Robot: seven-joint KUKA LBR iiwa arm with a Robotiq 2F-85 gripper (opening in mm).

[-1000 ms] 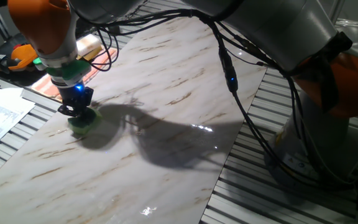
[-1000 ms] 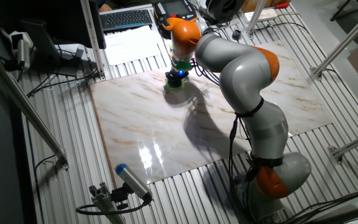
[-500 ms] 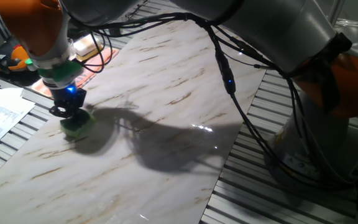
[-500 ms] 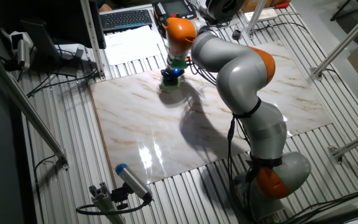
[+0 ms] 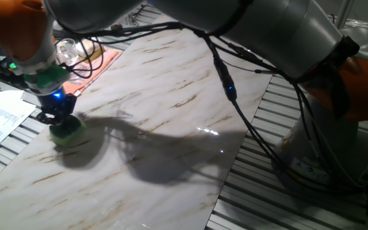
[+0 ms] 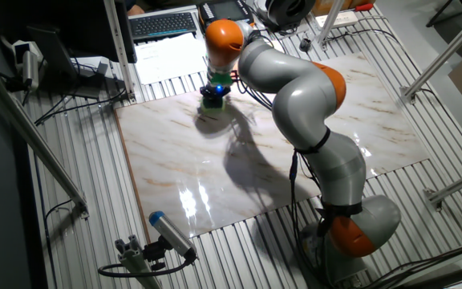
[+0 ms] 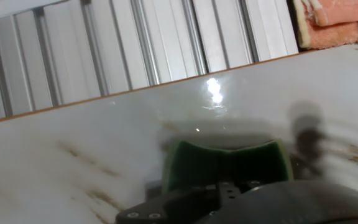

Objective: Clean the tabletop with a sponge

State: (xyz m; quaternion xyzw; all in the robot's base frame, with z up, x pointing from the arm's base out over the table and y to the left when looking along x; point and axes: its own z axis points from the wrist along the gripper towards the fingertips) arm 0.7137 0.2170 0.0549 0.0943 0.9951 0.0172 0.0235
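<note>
Since a second ago we have moved the sponge (image 5: 66, 131) left and toward the far-left edge of the marble surface (image 5: 171, 89).

Our claw (image 5: 57, 117) is clamped on the sponge from above, holding it above the slab just beside the edge where the grey slatted metal (image 7: 135, 50) begins; an orange cloth (image 7: 334, 25) lies beyond that edge. We judge the sponge light, soft and compressible, with a darker scouring layer showing in the hand view (image 7: 225, 163), so it should squash and drag rather than slip on the glossy marble. We would keep hold across its pinched waist, where the fingers seat best. Near the edge, too much downward push could catch it on the rim.
</note>
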